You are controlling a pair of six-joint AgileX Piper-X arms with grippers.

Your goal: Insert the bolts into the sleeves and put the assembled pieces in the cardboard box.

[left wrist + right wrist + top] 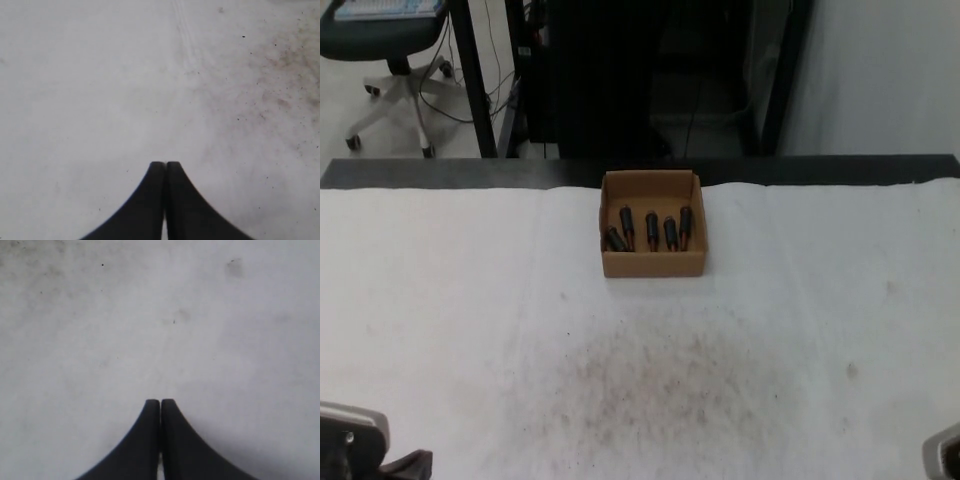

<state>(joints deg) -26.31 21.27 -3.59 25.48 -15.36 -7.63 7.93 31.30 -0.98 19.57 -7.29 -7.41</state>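
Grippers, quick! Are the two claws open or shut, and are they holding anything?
Left gripper: shut, holding nothing.
Right gripper: shut, holding nothing.

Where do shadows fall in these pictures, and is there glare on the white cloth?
High view: white cloth evenly lit, no glare; its grey speckled patch looks like dirt, not shadow; the brown cardboard box casts almost none. Left wrist view: faint shade beside the black left gripper. Right wrist view: likewise beside the black right gripper.
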